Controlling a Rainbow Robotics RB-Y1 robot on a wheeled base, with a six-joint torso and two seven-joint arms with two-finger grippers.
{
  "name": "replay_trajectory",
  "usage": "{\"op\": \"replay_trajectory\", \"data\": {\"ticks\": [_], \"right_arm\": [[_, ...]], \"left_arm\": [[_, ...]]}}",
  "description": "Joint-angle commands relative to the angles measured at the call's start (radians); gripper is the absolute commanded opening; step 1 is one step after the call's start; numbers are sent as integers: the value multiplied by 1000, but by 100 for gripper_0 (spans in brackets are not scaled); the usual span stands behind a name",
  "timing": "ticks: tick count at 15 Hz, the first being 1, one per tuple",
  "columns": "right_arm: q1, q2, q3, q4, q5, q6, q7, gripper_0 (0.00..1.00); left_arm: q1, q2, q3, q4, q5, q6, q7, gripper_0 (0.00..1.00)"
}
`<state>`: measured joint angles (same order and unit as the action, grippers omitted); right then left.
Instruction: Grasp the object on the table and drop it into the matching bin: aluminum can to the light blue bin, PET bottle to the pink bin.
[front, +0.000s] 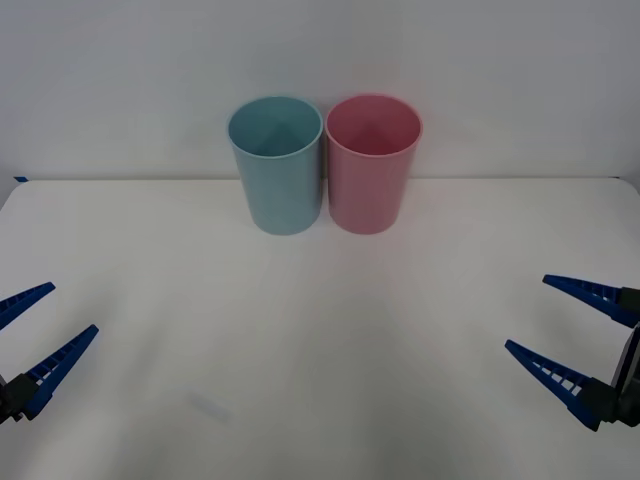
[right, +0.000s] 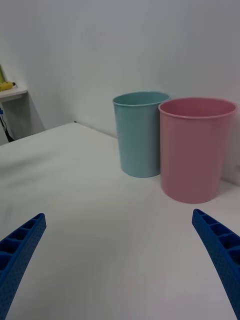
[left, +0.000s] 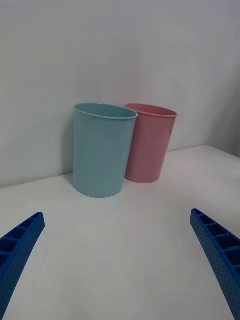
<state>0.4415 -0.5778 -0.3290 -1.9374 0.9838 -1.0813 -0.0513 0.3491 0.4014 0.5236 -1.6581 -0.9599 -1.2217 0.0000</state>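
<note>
Two grippers are held raised over the near part of the table, each with its blue ribbed fingers spread wide and nothing between them. The left gripper is seen at the near left edge, the right gripper at the near right edge, and both are kept well apart from the bins. The table is a wide, plain white surface, backed by a pale, bare wall at its far side. A small shelf carrying something yellow is seen by the wall in the right wrist view. Two bins are counted, standing upright side by side at the far middle of the table: the light blue bin on the left and the pink bin on the right, touching or nearly so. From the front, both bins look empty.
</note>
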Motion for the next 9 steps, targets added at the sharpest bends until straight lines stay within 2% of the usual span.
{"op": "replay_trajectory", "data": {"ticks": [1,4,9], "right_arm": [[14,24,-48,40,-8,-69,-13,100],[0,36,-81,98,-8,-131,-16,100],[-1,36,-82,103,-7,-140,-19,100]], "left_arm": [[0,0,0,0,0,0,0,100],[0,0,0,0,0,0,0,100],[0,0,0,0,0,0,0,100]]}}
